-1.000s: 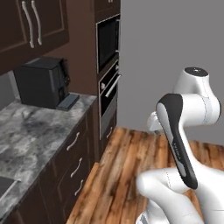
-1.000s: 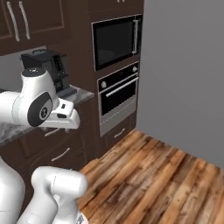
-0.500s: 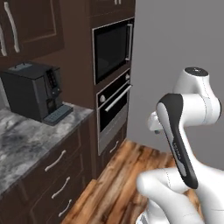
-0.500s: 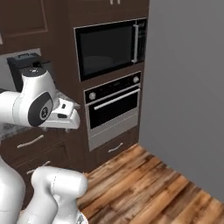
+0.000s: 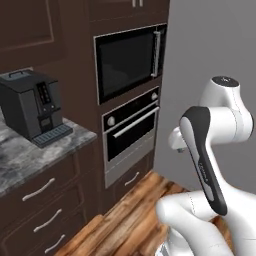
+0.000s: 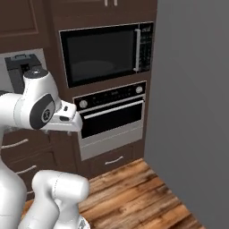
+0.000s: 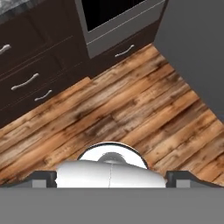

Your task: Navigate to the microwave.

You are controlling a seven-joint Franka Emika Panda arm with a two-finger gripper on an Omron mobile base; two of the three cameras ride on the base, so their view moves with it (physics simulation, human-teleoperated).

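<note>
Where dark wood frames it, the microwave (image 6: 107, 53) stands shut above the oven (image 6: 112, 115).

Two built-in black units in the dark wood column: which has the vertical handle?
The upper one, the microwave: slim silver handle upright beside its button panel. The oven below has a horizontal bar handle.

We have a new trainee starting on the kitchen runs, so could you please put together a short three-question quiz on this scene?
1. True or false: the microwave sits directly above the oven.
2. On which side of the microwave door is its handle in the right base view? A) left B) right C) top
3. Fill in: the coffee machine stands on the ____ counter.

Key: 1 true; 2 B; 3 grey marbled stone.
</note>
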